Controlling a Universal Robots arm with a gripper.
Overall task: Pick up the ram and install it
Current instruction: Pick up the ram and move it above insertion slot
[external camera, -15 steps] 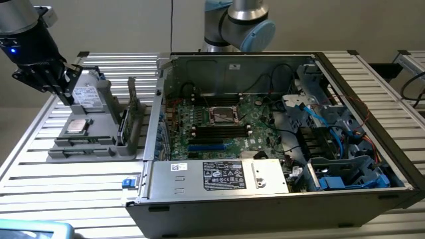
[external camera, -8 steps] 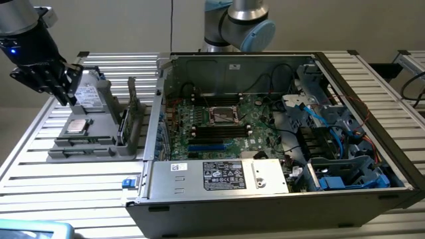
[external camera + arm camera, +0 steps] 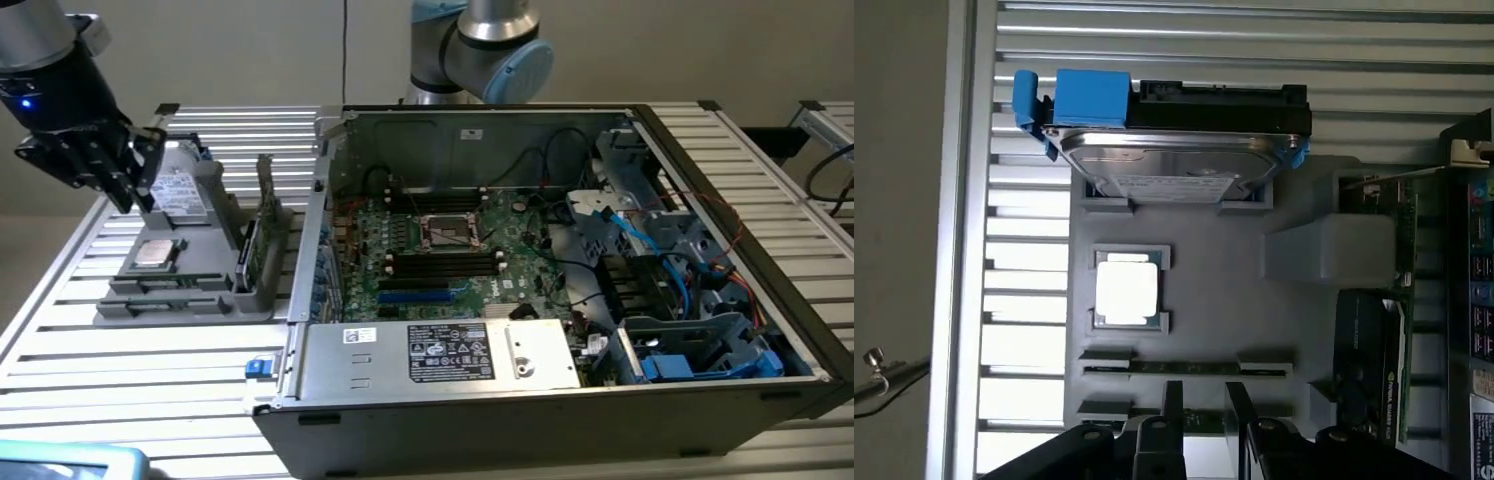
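Pincer (image 3: 1204, 400) hung spread and empty over the grey holder (image 3: 1204, 280) on the slatted bench (image 3: 80, 350). The ram (image 3: 1184, 368) stood on edge in a holder slot between the processor chip (image 3: 1126, 290) and the fingertips (image 3: 1173, 405), ungripped. The open computer case (image 3: 534, 430) sat just beside the holder.

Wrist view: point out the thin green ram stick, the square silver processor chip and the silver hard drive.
thin green ram stick (image 3: 1184, 368), wrist view, exposed edge
square silver processor chip (image 3: 1126, 290), wrist view, centre
silver hard drive (image 3: 1169, 160), wrist view, metal cover
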